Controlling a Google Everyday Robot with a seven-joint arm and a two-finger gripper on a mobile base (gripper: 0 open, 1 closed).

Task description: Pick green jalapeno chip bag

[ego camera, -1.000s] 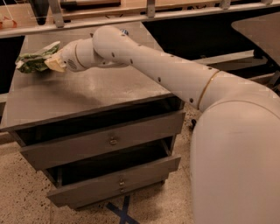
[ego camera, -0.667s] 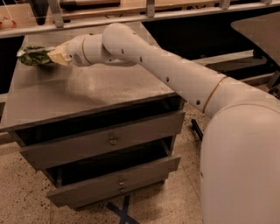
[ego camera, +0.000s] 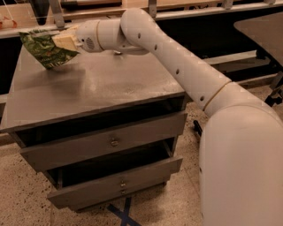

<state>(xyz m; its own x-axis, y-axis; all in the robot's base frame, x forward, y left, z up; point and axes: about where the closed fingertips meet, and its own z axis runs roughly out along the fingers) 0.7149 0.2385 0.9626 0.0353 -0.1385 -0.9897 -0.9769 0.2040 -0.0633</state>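
Observation:
The green jalapeno chip bag (ego camera: 44, 49) is a wrinkly dark-green bag with pale edges. It hangs in the air above the far left corner of the grey cabinet top (ego camera: 97, 86). My gripper (ego camera: 63, 42) is shut on the bag's right edge, its pale fingers (ego camera: 66, 40) pinching it. The bag is lifted clear of the surface, tilted with its lower corner pointing down. My white arm reaches in from the right across the cabinet's back edge.
The grey cabinet has two drawers (ego camera: 110, 141) pulled slightly open at its front. A dark shelf or rail (ego camera: 185, 13) runs behind the cabinet. Speckled floor (ego camera: 22, 194) lies in front, with blue tape marks (ego camera: 126, 212).
The gripper has risen with the bag in it: the bag lay at the cabinet top's far left corner and now hangs above the surface.

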